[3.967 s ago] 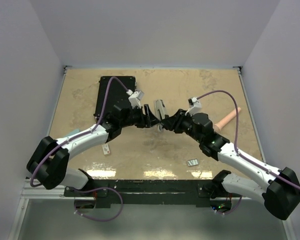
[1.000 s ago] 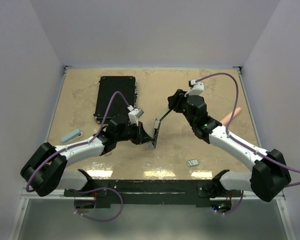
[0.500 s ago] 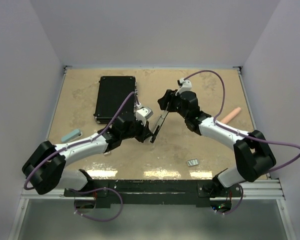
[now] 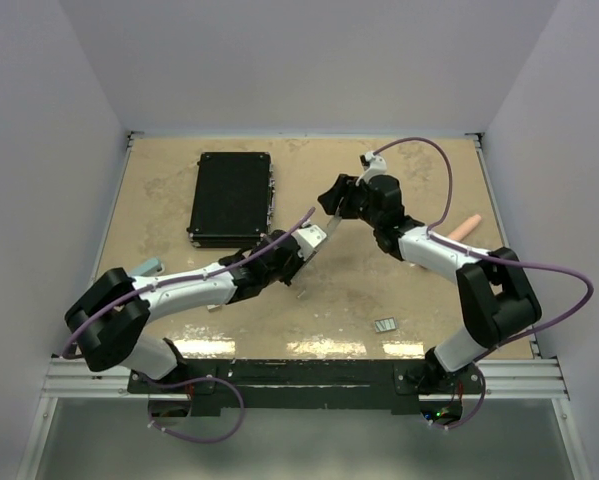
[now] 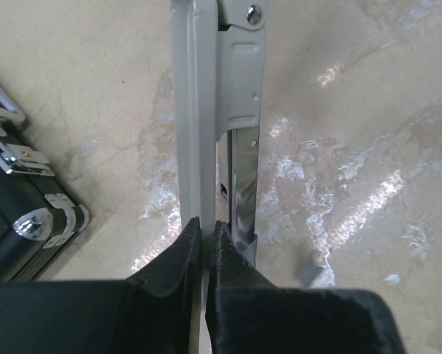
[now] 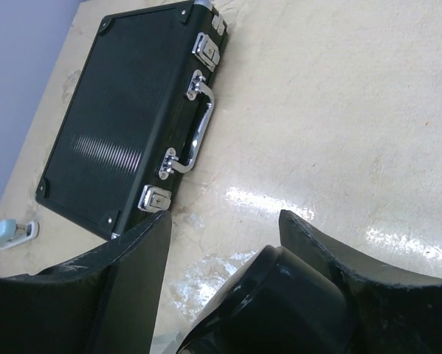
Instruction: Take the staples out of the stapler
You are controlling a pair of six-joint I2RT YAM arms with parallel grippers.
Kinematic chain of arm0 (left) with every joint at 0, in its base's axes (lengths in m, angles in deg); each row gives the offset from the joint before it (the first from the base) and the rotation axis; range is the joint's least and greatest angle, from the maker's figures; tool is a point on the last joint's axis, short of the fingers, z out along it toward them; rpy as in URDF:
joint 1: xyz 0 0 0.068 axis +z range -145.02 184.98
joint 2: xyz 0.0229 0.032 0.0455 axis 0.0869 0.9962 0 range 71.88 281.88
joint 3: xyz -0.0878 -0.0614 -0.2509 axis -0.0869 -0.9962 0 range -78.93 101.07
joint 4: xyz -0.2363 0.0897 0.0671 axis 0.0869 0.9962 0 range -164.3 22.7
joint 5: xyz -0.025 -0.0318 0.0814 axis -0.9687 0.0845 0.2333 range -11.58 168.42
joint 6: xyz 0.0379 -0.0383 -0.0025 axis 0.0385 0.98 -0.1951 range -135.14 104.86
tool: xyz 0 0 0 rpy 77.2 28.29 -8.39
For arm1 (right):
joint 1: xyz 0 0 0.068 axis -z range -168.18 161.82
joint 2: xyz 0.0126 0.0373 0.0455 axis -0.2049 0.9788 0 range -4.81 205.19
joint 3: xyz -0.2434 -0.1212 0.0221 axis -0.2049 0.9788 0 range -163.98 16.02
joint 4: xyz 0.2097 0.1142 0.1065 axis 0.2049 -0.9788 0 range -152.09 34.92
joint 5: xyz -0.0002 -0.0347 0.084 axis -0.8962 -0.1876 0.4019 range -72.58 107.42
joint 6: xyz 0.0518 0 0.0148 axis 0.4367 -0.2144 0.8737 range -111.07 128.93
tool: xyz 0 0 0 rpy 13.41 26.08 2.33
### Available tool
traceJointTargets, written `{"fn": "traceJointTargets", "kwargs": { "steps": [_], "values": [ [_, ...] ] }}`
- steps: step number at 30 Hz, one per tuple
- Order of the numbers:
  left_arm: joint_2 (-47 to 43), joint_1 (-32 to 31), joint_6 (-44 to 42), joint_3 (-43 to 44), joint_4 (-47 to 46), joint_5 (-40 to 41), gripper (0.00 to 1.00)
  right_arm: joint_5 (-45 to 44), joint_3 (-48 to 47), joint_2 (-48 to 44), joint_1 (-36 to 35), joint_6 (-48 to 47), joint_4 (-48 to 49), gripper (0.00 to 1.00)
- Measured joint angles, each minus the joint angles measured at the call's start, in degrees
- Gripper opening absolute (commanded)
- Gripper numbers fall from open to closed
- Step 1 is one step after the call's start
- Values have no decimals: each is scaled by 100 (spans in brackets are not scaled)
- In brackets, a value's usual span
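Pinches the grey bar of the stapler point(image 5: 206, 110) with the left gripper point(image 5: 206, 230), fingers narrow on it. Holds it mid-table, just right of the black case point(image 4: 231, 198), hinged open, chrome rail beside the grey bar. Hangs the right gripper point(image 6: 224, 221) wide, the stapler's far end between its fingers; cannot tell if touching. Shows staples point(image 4: 385, 325) flat on the table point(image 4: 419, 170) by the near edge, right of centre, well apart from the stapler. Shows pinkish cylinder point(image 4: 466, 226) at right.

Stapler point(image 5: 206, 110): top end is running off the left wrist view's upper edge, lower end is hiding between the left gripper point(image 5: 205, 240) fingers. Staples point(image 4: 384, 325): showing too small to count.
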Motion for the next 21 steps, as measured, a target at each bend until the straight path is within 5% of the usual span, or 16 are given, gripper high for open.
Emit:
{"fn": "traceJointTargets", "kwargs": {
  "steps": [11,16,21],
  "values": [
    [339,-444,-319,155,142,1217,0,387,2,396,155,101,258,66],
    [227,-358,-144,120,186,828,0,535,-33,446,160,79,153,78],
    [-212,289,522,-175,-48,-466,0,734,-157,282,160,83,-31,89]
  ]
}}
